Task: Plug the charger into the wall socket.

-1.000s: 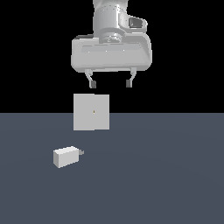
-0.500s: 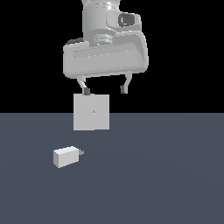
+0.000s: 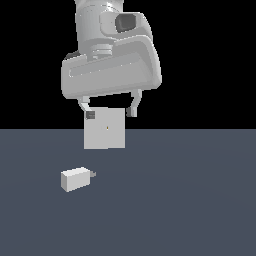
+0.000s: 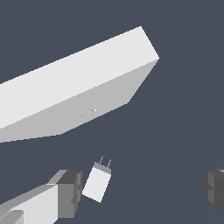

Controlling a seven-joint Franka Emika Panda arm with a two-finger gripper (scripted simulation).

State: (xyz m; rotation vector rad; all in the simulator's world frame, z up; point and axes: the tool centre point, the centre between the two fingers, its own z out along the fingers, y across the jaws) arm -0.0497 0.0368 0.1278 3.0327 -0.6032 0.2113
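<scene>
Off-white charger [image 3: 75, 179] lies on the surface [image 3: 190, 200], below the claw [image 3: 110, 111] and toward the exterior view's left; the socket [image 3: 104, 129] stands just under the spread, empty fingers. From the wrist, the charger [image 4: 98, 183] sits between the claw's fingers [image 4: 70, 192], prongs toward the socket [image 4: 78, 83].

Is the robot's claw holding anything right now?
No. The gripper is open and holds nothing. The charger lies on the floor, apart from the fingers.

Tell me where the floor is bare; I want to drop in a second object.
The floor is bare right of the wall socket and charger in the exterior view, and in front of the charger. It is crowded between them, under the gripper.
</scene>
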